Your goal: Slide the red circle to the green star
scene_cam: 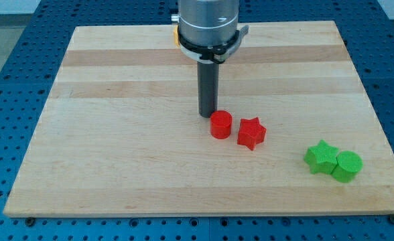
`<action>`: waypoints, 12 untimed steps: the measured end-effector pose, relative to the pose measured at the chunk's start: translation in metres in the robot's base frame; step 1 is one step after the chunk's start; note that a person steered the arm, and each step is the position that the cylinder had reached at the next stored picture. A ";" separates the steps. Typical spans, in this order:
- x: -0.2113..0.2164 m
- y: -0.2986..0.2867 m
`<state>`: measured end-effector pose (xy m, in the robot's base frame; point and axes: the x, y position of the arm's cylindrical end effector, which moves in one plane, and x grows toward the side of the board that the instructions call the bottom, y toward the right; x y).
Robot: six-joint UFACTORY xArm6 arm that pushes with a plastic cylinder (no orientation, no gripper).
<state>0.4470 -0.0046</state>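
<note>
The red circle (220, 125) sits near the middle of the wooden board (116, 134). My tip (207, 115) rests just at its upper left, touching or nearly touching it. The green star (321, 157) lies at the view's lower right, well apart from the red circle. The rod rises straight up to the arm's silver end at the view's top.
A red star (251, 132) lies right beside the red circle on its right, between it and the green star. A green circle (348, 166) touches the green star on its right, near the board's right edge. A yellow block (175, 35) peeks from behind the arm.
</note>
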 end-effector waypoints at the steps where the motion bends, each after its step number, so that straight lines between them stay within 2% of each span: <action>1: 0.004 -0.019; 7: 0.041 0.050; 12: 0.115 0.051</action>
<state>0.5616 0.0466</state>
